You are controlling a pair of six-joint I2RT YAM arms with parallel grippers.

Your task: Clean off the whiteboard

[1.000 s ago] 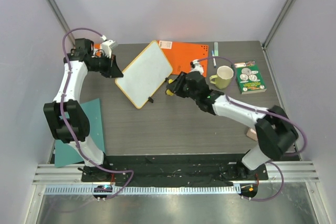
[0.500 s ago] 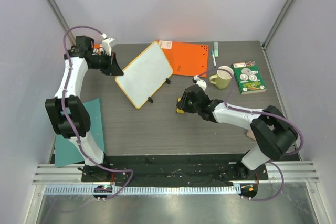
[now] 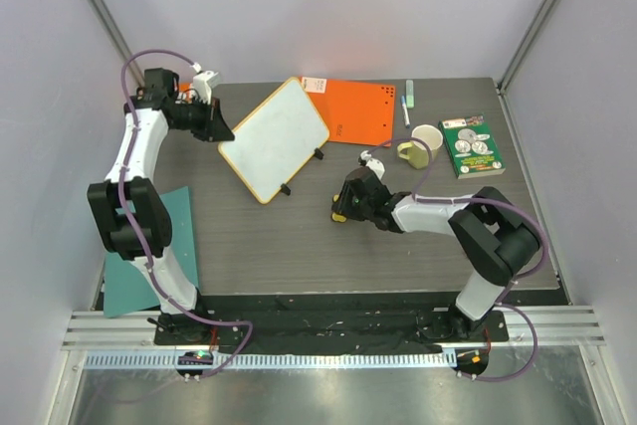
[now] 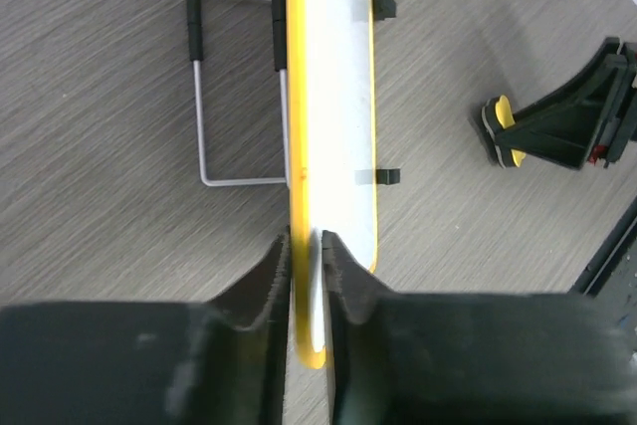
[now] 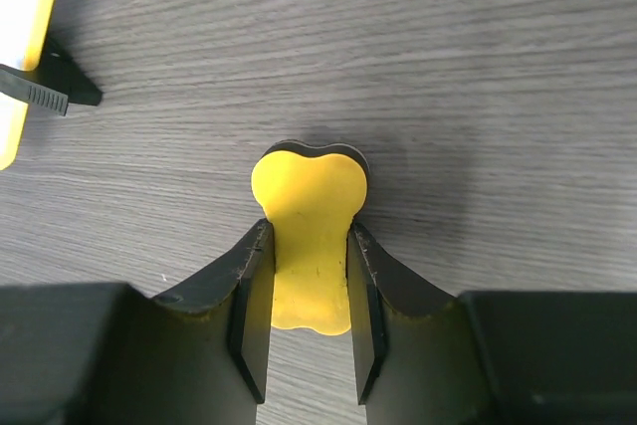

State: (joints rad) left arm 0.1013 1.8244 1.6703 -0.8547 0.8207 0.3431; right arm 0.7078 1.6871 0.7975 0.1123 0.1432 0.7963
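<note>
From above, the left gripper (image 3: 217, 129) grips a corner of the tilted whiteboard (image 3: 274, 139), with the right gripper (image 3: 343, 208) well apart; the left wrist view shows jaws pinching the board's yellow rim, the board running straight ahead of them; the right wrist view shows jaws clamped on a yellow eraser (image 5: 309, 196) protruding beyond their tips

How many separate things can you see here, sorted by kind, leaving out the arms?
Whiteboard: 1
Flat sheets: 2, orange sheet and teal sheet
Mug: 1
Book: 1
Marker pen: 1
Yellow eraser: 1
Pale green strip: 1
Total: 8
</note>
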